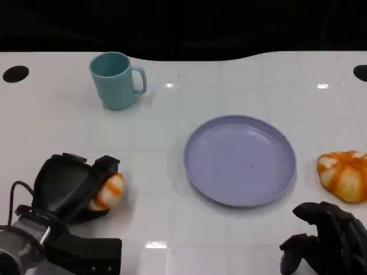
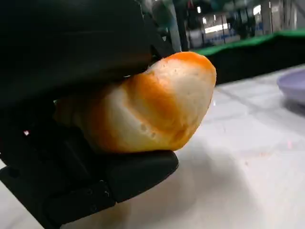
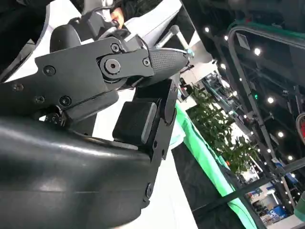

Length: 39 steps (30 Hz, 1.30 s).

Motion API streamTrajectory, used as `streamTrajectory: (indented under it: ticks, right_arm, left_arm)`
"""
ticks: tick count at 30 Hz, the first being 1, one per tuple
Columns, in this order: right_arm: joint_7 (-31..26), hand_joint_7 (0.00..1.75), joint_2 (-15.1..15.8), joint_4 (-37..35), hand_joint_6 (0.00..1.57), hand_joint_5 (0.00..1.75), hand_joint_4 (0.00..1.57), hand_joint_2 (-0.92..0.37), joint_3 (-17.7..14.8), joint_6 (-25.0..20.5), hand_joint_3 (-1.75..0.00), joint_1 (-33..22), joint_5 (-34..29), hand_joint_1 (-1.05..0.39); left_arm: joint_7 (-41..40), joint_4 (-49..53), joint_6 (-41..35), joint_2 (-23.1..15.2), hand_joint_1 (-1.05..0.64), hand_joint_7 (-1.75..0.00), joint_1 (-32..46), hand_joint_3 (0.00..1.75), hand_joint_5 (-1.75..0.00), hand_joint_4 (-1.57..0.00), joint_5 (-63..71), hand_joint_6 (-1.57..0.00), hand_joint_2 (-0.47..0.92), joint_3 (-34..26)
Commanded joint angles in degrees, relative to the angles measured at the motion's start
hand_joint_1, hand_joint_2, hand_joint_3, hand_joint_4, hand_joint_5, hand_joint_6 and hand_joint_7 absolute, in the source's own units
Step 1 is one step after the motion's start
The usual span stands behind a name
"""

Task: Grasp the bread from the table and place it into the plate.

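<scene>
The plate [image 1: 239, 160] sits mid-frame, a mug [image 1: 116, 80] at upper left, one bread [image 1: 108, 192] lower left, another bread [image 1: 344, 175] at right edge.

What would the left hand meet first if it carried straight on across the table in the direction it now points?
Probably the purple plate. The left hand, gripping a bread roll, points toward the robot's right; bare table lies between, though its exact heading is hard to judge.
</scene>
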State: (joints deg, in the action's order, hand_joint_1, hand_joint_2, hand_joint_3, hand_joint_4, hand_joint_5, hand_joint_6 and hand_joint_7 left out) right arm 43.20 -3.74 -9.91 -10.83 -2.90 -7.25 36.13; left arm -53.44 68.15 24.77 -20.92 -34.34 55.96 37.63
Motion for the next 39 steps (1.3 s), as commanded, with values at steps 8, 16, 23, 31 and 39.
streamTrajectory:
  ticks: [8,16,23,31,39]
  right_arm:
    - [0.31,0.24,0.89,-0.75,1.57,0.62,1.57,-0.92,-0.79,0.05,-0.32,0.35,0.59,-0.59]
    - [0.31,0.25,0.63,-1.53,1.57,0.63,1.57,-0.92,-0.68,0.43,-0.32,0.88,0.27,-0.61]
    - [1.08,0.24,0.50,-2.70,1.57,0.61,1.57,-0.92,-0.91,0.59,-0.35,1.36,0.63,-0.59]
    - [1.59,0.27,0.68,-3.76,1.57,0.63,1.57,-0.92,-1.05,1.13,-0.33,1.77,0.37,-0.59]
    - [2.22,0.26,0.74,-4.00,1.57,0.62,1.57,-0.92,-1.11,1.64,-0.33,1.67,0.34,-0.58]
  left_arm:
    - [2.05,-2.89,8.18,0.23,-0.77,-1.75,-2.35,1.74,-1.75,-1.57,-8.32,-1.46,0.71,-4.71]
    - [14.85,-11.79,10.31,0.62,-0.81,-1.75,-5.25,1.67,-1.75,-1.57,-14.41,-1.24,0.75,-9.44]
    - [21.51,-11.73,11.79,3.40,-0.84,-1.75,-9.57,1.64,-1.75,-1.57,-17.27,-1.19,0.67,-11.25]
    - [24.97,-9.31,11.23,8.52,-0.81,-1.75,-14.14,1.62,-1.75,-1.47,-16.69,-1.10,0.58,-9.98]
    - [28.50,-6.57,10.16,13.70,-0.70,-1.75,-17.87,1.58,-1.75,-1.39,-16.29,-1.06,0.51,-8.92]
